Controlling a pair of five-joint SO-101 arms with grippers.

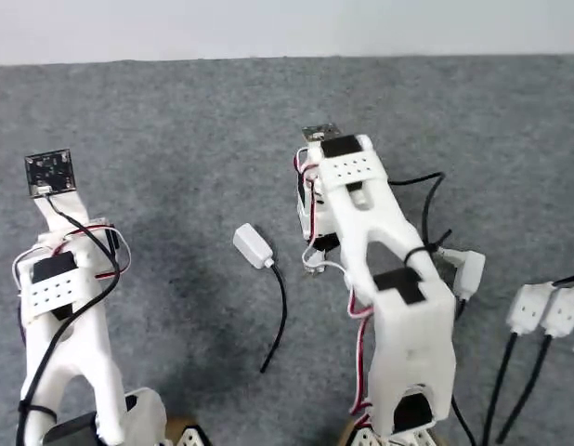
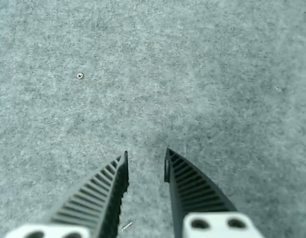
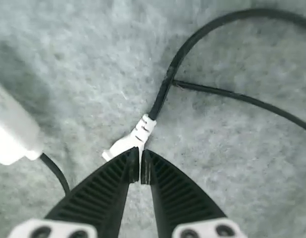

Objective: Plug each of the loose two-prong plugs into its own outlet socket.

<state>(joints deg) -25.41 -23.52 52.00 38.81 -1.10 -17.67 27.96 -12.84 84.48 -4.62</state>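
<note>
My right gripper is shut on a small white two-prong plug that lies on the grey carpet, its black cord running away from the fingertips. A white socket block lies close beside it. In the high view the same block lies left of the right arm, trailing a black cord. My left gripper hangs open over bare carpet, with nothing between its fingers. The left arm stands at the table's left side.
Another white connector lies just right of the right arm. Two more white connectors with black cords sit at the right edge. A tiny speck lies on the carpet ahead of the left gripper. Open carpet spreads between the arms and beyond.
</note>
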